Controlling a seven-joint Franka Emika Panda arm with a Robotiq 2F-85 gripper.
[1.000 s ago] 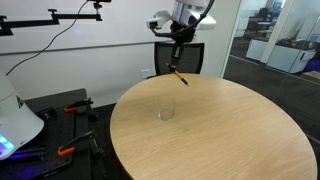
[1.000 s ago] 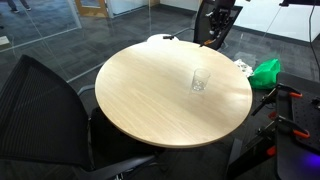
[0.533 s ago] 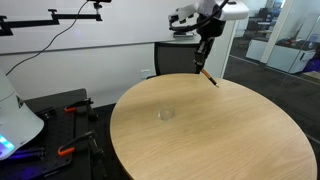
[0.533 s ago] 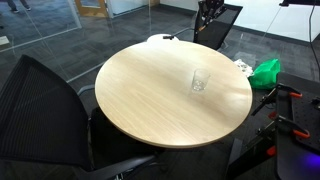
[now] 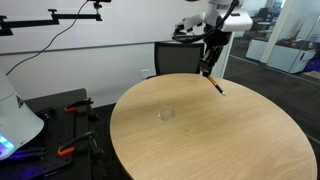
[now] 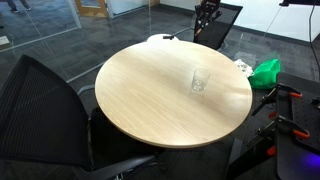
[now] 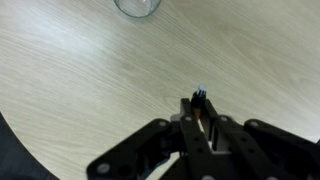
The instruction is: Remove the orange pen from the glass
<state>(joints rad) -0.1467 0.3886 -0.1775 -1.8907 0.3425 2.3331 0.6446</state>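
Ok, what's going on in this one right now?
The robot's gripper is shut on the orange pen and holds it tilted over the far side of the round wooden table. The glass stands upright nearer the middle of the table, well apart from the gripper, and there is no pen in it. The pen is out of the glass but has not been released.

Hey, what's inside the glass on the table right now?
Nothing visible: the glass looks empty in both exterior views. The orange pen hangs from the gripper, away from it. The wrist view shows only its rim.
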